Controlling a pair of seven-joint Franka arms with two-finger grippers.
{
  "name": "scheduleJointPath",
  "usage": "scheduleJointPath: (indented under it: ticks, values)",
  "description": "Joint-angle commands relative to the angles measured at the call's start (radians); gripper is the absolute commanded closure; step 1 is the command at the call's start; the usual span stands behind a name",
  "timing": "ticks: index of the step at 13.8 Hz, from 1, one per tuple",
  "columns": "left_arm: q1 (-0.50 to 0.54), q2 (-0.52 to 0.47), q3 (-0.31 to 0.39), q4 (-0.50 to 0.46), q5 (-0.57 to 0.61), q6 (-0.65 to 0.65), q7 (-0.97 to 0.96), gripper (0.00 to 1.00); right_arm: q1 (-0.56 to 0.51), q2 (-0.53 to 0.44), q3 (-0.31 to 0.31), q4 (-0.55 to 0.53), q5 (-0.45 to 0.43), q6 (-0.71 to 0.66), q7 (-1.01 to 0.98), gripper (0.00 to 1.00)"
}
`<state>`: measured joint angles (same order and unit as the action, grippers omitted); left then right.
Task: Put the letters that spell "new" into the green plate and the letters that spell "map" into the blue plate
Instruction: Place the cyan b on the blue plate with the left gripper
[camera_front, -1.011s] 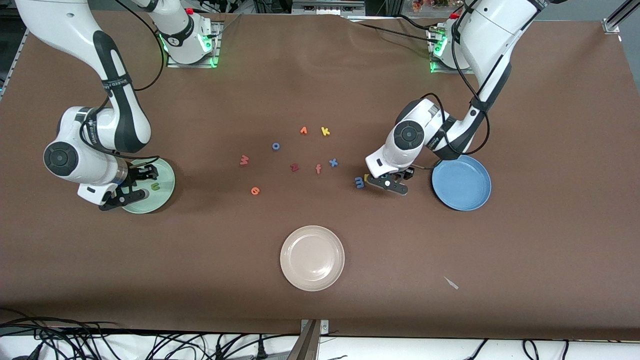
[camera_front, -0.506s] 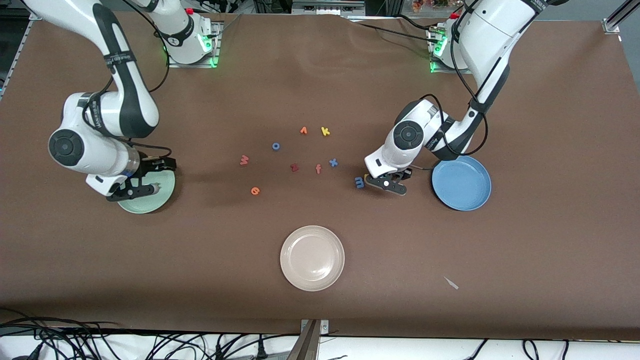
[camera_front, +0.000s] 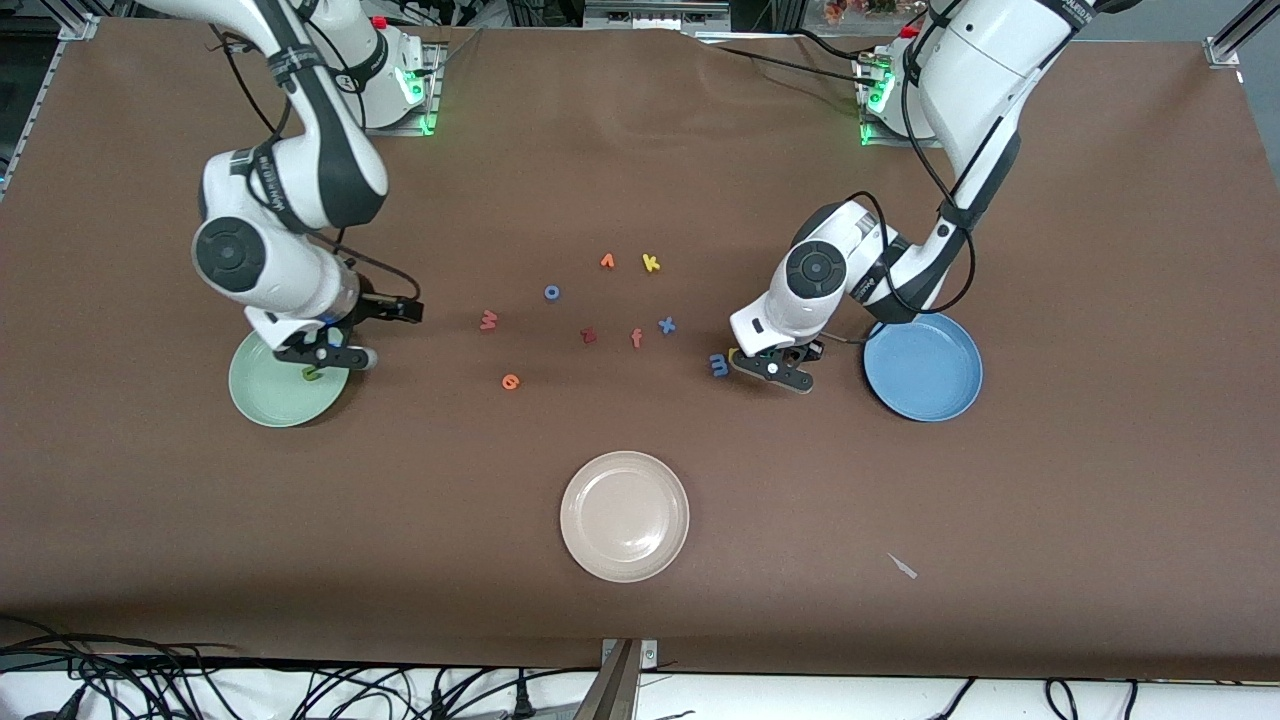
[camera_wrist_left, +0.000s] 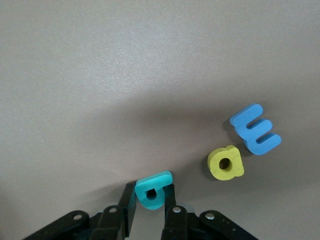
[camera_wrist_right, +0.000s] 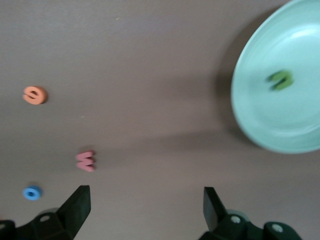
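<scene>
So the teal p is pinched between the fingers of the left gripper, jaws closed tight on it, down at the table just beside the blue plate, toward the middle of the table from it. The yellow a and blue m lie on the brown table right next to that gripper, touching each other or nearly so, still outside the blue plate.

The olive-green n already lies in the green plate at the right arm's end of the table. The right gripper hangs over that plate's rim on the side toward the middle of the table, jaws spread wide with nothing in them.

The red w and orange e lie loose on the table between the two plates, closer to the green one, the e nearer the front camera than the w. A blue o sits near the w, and a beige-white plate sits nearer the camera than the blue plate.
</scene>
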<state>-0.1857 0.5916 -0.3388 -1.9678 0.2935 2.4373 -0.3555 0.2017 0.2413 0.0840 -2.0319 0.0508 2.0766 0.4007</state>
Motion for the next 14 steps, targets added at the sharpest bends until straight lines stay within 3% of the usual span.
scheduleJointPath:
  ticks: [1,4,6,12,13,14]
  values:
    - [0.009,-0.030,0.001,0.000,0.035,-0.030,-0.008,0.94,-0.002,-0.043,0.051,-0.059,0.003,0.036,0.166,0.00]
    - [0.023,-0.087,0.007,0.044,0.035,-0.159,0.070,0.94,-0.001,-0.051,0.141,-0.129,-0.005,0.164,0.360,0.00]
    - [0.090,-0.117,0.003,0.059,0.035,-0.217,0.165,0.94,-0.001,-0.048,0.167,-0.187,-0.005,0.270,0.414,0.00]
    - [0.301,-0.127,0.003,0.043,0.035,-0.248,0.463,0.92,0.028,0.016,0.178,-0.231,-0.005,0.417,0.446,0.00]
    - [0.321,-0.124,0.003,0.032,0.035,-0.247,0.476,0.90,0.028,0.036,0.177,-0.234,-0.006,0.447,0.445,0.00]
    - [0.336,-0.119,0.001,0.027,0.035,-0.247,0.484,0.77,0.030,0.064,0.177,-0.234,-0.008,0.489,0.445,0.00]
